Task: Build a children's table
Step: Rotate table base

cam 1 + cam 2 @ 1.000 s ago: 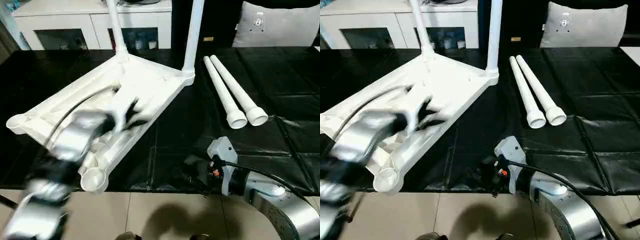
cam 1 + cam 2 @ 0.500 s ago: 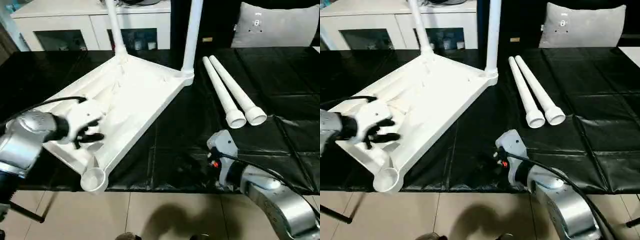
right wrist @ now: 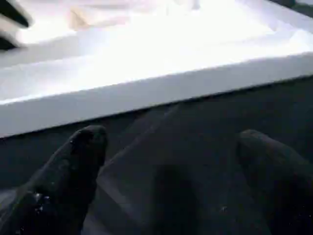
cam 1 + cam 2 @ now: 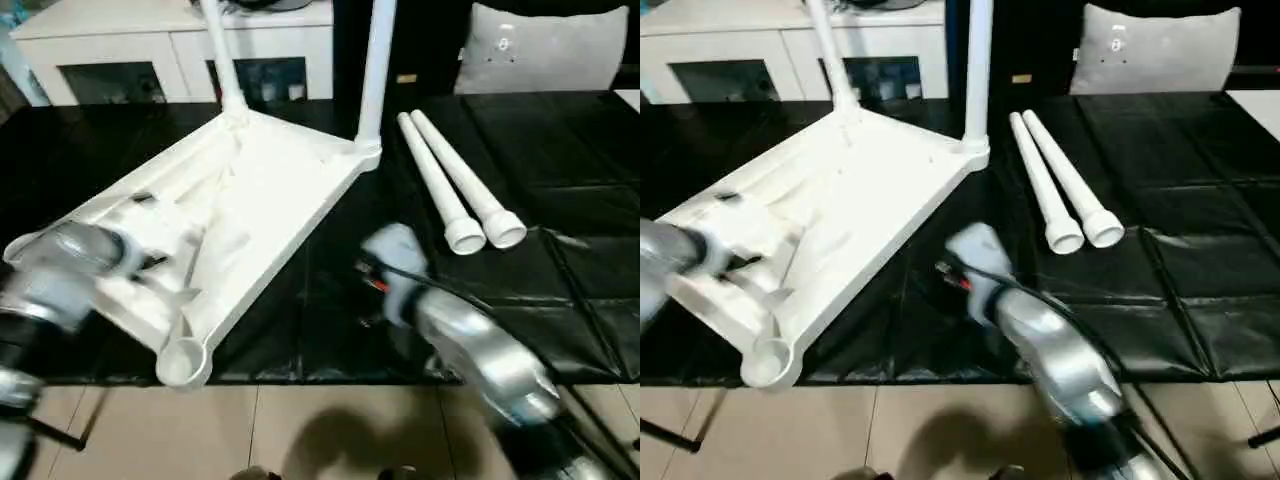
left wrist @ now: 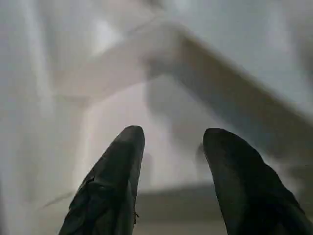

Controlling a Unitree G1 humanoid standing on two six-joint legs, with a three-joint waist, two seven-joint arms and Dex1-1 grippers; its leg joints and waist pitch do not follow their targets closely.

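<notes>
Overhead, a black-covered worktop [image 4: 560,180] is seen, with a white cabinet [image 4: 170,40] and a grey cushion [image 4: 545,50] behind it. One white table top [image 4: 265,195] is laid underside up on the worktop's left half. Two legs are fitted upright in its far sockets [image 4: 375,60]; two loose legs [image 4: 450,180] are laid side by side to its right. The left gripper [image 5: 171,142] is held over the ribbed underside, fingers apart. The right gripper [image 3: 171,142] is held above the black cover near the top's edge, fingers spread.

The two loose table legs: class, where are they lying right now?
The two loose legs lie side by side on the black work surface, on the robot's right of the upturned tabletop.
</notes>
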